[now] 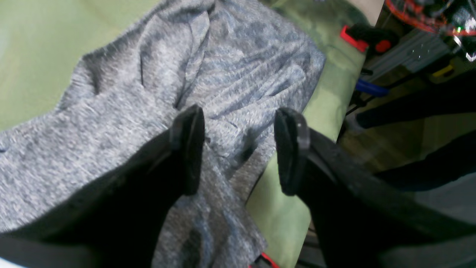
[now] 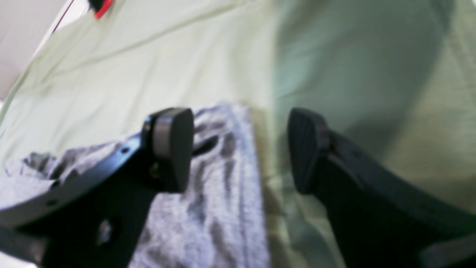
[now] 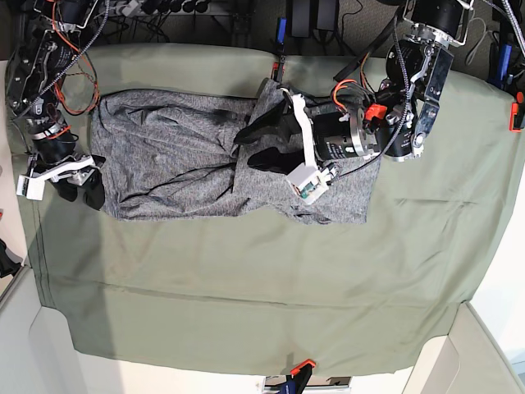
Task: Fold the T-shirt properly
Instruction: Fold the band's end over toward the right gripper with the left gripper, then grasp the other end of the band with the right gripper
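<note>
Left wrist view: the left gripper [image 1: 240, 149] stands with its jaws partly open and nothing between them. The T-shirt [image 1: 208, 74] lies rumpled directly below and ahead of the pads, on the olive cloth [image 1: 327, 108]; an orange clamp [image 1: 353, 37] sits beyond, to the right.

Right wrist view: the right gripper [image 2: 241, 149] is spread wide, empty. The T-shirt's edge [image 2: 223, 193] lies under its left finger [image 2: 173, 147]; bare cloth is under the other.

Base view: the T-shirt [image 3: 164, 164] lies spread between the two arms, the left gripper [image 3: 262, 144] over its bunched middle, the right gripper [image 3: 82, 190] at its outer edge.
</note>
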`<act>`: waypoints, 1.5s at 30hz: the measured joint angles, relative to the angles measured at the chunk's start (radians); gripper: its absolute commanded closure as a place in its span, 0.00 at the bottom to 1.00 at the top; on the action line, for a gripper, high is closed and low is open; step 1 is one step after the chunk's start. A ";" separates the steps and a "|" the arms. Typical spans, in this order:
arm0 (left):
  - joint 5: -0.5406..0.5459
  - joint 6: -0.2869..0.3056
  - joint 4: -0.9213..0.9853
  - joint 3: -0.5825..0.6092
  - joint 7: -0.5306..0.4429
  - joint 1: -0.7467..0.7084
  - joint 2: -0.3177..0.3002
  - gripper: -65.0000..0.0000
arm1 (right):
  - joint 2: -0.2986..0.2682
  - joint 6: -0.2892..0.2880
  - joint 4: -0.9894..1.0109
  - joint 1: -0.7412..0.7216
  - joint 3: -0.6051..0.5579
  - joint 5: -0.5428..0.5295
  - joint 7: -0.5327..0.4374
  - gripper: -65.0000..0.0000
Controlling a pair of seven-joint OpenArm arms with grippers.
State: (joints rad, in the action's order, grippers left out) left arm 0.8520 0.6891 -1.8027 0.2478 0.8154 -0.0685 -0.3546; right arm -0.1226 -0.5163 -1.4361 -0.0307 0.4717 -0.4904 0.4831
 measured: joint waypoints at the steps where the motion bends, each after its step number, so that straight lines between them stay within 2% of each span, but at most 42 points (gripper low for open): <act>1: -0.002 0.000 0.000 0.000 0.000 0.000 0.000 0.50 | -0.003 0.000 0.000 0.001 0.003 0.001 0.035 0.39; 3: -0.002 0.000 0.000 -0.003 0.000 0.000 0.000 0.50 | -0.004 0.000 0.000 0.006 0.003 0.002 0.079 0.39; 7: -0.002 0.000 0.000 -0.044 0.000 0.000 0.000 0.50 | -0.002 0.000 0.000 0.010 0.002 0.001 0.080 0.39; 12: 0.001 0.000 0.000 -0.188 0.009 0.000 0.000 0.50 | -0.005 -0.001 0.000 0.037 -0.037 0.001 0.123 0.39; 17: 0.040 0.000 0.000 -0.316 0.016 -0.001 0.000 0.50 | -0.005 -0.003 0.001 0.056 -0.098 -0.004 0.103 0.39; 25: 0.039 0.000 0.000 -0.330 0.039 -0.060 0.000 0.50 | -0.004 -0.003 -0.001 0.061 -0.190 -0.011 0.097 0.39; 26: 0.039 0.000 0.000 -0.330 0.043 -0.064 0.000 0.50 | -0.004 -0.003 -0.001 0.062 -0.196 -0.016 0.095 0.41; 28: 0.039 0.000 0.000 -0.330 0.044 -0.065 0.000 0.50 | -0.004 -0.004 -0.001 0.061 -0.198 -0.018 0.095 0.57; 31: 0.039 0.000 0.000 -0.341 0.043 -0.077 -0.003 0.50 | -0.004 -0.003 0.000 0.069 -0.198 -0.014 0.104 1.00; 34: 0.051 0.000 0.000 -0.393 0.047 -0.081 -0.002 0.50 | -0.003 -0.003 0.001 0.067 -0.193 -0.012 0.105 1.00; 37: 0.127 0.000 0.000 -0.499 0.043 -0.078 -0.003 0.50 | 0.002 -0.003 0.003 0.048 -0.161 -0.009 0.108 1.00; 41: 0.170 0.000 0.000 -0.619 0.070 -0.078 -0.003 0.50 | 0.000 -0.009 0.003 0.010 -0.041 -0.011 0.109 1.00; 45: 0.214 0.000 0.000 -0.636 0.101 -0.081 -0.017 0.50 | -0.008 -0.011 0.003 -0.017 0.077 -0.011 0.140 1.00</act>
State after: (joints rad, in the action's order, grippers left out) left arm 1.0657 0.6888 -1.8027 -0.3882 0.9161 -0.1493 -0.3714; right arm -0.1310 -0.5270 -1.4334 -0.0479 0.5484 -0.5011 0.6231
